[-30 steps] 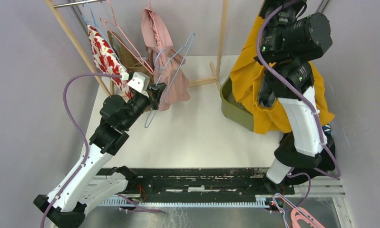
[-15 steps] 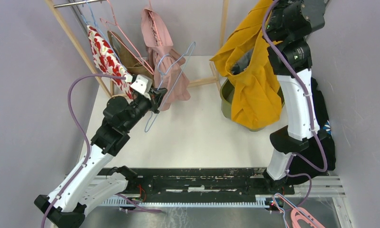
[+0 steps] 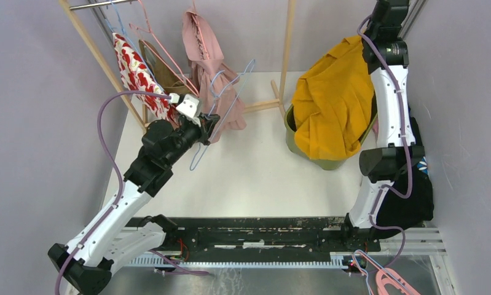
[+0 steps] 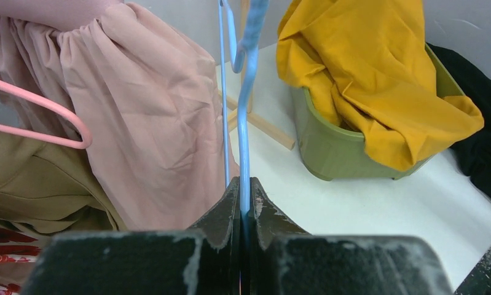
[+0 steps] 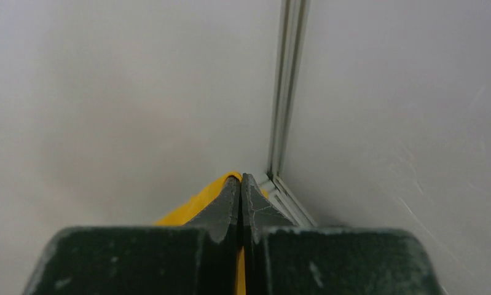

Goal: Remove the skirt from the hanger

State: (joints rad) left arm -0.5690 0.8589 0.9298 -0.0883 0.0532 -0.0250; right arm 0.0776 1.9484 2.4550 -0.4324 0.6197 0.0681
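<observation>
Left gripper [image 4: 244,190] pinches the bare blue hanger [image 4: 246,123] to steady it; right gripper [image 5: 240,184] (jaws together, apparently nipping fabric) holds the yellow skirt [image 3: 332,104] over the green bin [image 3: 290,132] for dropping in.

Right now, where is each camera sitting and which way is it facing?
Top: above and behind, looking down on the table; left arm, right arm show.
Left wrist: behind the left gripper, facing hanger, skirt and bin.
Right wrist: behind the right gripper, facing the wall corner; skirt pinched.
Shared: top and left wrist both show skirt and bin.
</observation>
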